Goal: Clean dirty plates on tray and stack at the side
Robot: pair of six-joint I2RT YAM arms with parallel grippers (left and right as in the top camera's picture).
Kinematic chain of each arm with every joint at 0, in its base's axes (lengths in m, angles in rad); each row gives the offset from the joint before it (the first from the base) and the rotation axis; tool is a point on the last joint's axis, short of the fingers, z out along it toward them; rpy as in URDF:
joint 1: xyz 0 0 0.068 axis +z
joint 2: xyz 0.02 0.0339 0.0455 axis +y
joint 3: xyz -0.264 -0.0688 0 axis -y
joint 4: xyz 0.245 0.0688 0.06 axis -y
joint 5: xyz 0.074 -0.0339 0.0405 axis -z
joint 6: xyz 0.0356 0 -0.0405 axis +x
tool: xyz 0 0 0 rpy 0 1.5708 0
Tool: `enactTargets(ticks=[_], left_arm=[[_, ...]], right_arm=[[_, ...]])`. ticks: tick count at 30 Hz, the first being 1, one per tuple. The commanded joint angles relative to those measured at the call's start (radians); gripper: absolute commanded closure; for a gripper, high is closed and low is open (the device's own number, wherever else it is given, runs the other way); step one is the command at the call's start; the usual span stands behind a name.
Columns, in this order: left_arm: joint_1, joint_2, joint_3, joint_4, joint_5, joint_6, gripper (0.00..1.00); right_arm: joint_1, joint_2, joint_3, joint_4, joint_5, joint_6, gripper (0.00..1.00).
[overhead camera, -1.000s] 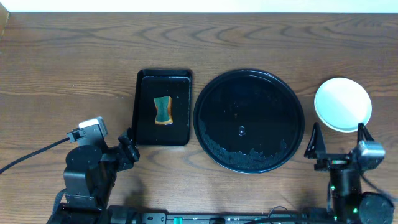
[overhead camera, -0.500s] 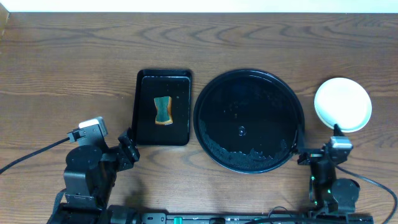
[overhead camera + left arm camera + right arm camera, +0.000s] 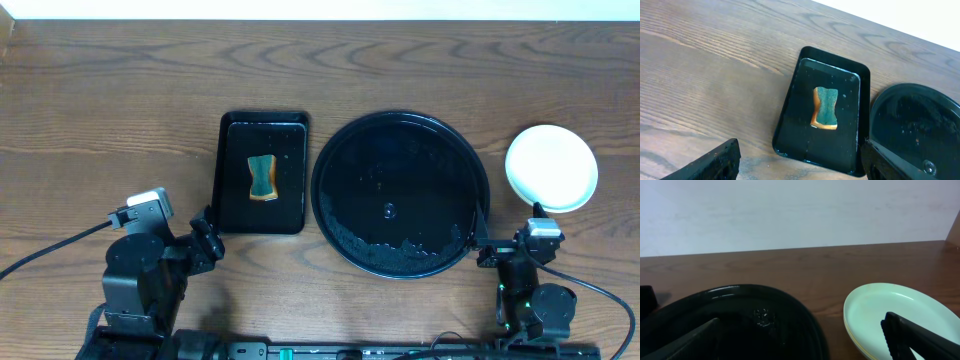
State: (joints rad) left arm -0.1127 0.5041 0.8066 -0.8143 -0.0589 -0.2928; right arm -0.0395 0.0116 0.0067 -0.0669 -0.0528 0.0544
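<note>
The round black tray [image 3: 400,125] lies wet at mid-table with no plate on it; it also shows in the right wrist view [image 3: 740,305] and the left wrist view [image 3: 920,115]. The plates [image 3: 551,168] stand stacked on the bare wood right of the tray, a clean mint one on top and a yellow edge under it [image 3: 890,312]. My right gripper [image 3: 510,238] hangs open near the front edge, between tray and stack [image 3: 805,340], with nothing between its fingers. My left gripper [image 3: 207,240] is open and empty at the front left [image 3: 805,167].
A small rectangular black tray [image 3: 232,200] left of the round one holds a green-and-orange sponge [image 3: 262,178], also seen as the sponge [image 3: 826,108] in the left wrist view. A cable [image 3: 50,248] trails off the left arm across the front left.
My right arm has come down lower and shifted a little left, away from the plate stack. The left arm, plates and trays have not moved.
</note>
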Motion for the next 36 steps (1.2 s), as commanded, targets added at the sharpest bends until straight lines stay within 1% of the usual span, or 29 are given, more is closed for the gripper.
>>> enactTargets(ticks=[1, 22, 26, 28, 32, 36], left_arm=[[0.004, -0.003, -0.006, 0.0, -0.002, -0.009, 0.22], [0.004, -0.003, -0.006, 0.0, -0.002, -0.009, 0.22], [0.006, -0.017, -0.013, -0.034, -0.002, -0.008, 0.21], [0.017, -0.045, -0.04, -0.025, -0.002, -0.008, 0.22], [0.049, -0.159, -0.161, 0.042, -0.001, 0.028, 0.21], [0.078, -0.312, -0.325, 0.163, -0.001, 0.064, 0.22]], right_arm=[[0.012, -0.006, -0.001, -0.005, 0.003, -0.019, 0.01], [0.012, -0.006, -0.001, -0.005, 0.003, -0.019, 0.01], [0.012, -0.006, -0.001, -0.005, 0.003, -0.019, 0.01], [0.012, -0.006, -0.001, -0.005, 0.003, -0.019, 0.01], [0.012, -0.006, -0.001, -0.005, 0.003, -0.019, 0.01], [0.012, -0.006, -0.001, -0.005, 0.003, -0.019, 0.01]])
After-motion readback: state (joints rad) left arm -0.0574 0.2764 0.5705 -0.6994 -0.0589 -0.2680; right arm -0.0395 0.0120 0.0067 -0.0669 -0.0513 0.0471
